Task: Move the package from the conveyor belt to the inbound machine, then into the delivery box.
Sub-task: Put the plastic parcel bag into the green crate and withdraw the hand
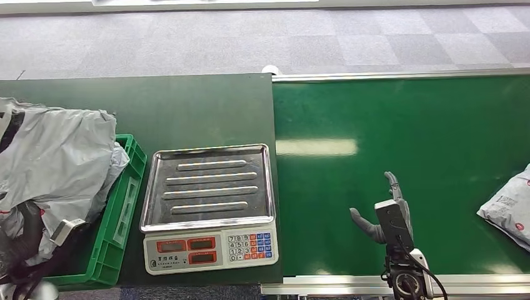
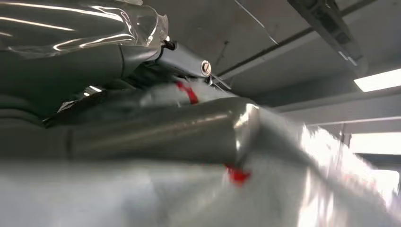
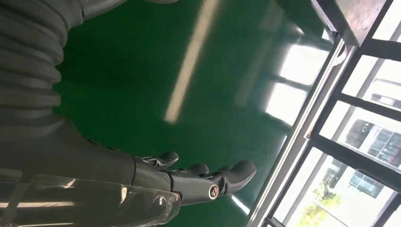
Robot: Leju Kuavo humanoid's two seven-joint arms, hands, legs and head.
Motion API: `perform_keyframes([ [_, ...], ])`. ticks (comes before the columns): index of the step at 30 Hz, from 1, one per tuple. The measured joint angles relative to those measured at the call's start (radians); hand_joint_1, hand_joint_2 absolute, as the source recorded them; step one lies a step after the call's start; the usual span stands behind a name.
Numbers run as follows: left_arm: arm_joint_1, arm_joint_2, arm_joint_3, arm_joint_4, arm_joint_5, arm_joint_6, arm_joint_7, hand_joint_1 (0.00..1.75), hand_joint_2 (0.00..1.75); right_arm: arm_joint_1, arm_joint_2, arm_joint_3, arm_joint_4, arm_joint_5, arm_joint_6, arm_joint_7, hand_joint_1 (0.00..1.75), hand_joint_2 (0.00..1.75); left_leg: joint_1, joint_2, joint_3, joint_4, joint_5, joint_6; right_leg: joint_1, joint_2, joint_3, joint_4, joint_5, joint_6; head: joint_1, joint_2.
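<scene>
Over the green belt [image 1: 400, 137] in the head view, the right hand [image 1: 384, 215] hovered with fingers apart and nothing in it, while a grey package [image 1: 507, 209] lay on the belt well to its right at the picture's edge. The scale [image 1: 209, 206] stood bare beside the green crate [image 1: 122, 212], above which a big grey bag [image 1: 59, 156] hung. In the left wrist view, the left hand [image 2: 142, 127] gripped that grey bag, pressed close against its fingers. In the right wrist view, the right hand's fingers [image 3: 208, 175] stretched out over bare belt. I judged the bag was going into the crate; the belt package would next call for a reach rightward.
</scene>
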Motion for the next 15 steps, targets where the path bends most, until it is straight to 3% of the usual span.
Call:
perform_keyframes([
  [9,-0.006,-0.029,-0.007,-0.100,0.148,0.000,-0.002,0.00,0.00,0.035,0.007,0.002,-0.004,-0.003,-0.024,-0.003,0.00,1.75,0.000,0.000,0.000,0.000,0.000,0.000,0.000,0.000,0.000,0.000,0.000,0.000,0.000,0.000],
  [15,-0.009,-0.039,-0.047,-0.091,0.143,0.000,-0.002,0.00,0.00,0.044,0.007,0.000,-0.009,-0.007,-0.026,-0.003,0.00,1.75,0.000,0.000,0.000,0.000,0.000,0.000,0.000,0.000,0.000,0.000,0.000,0.000,0.000,0.000],
])
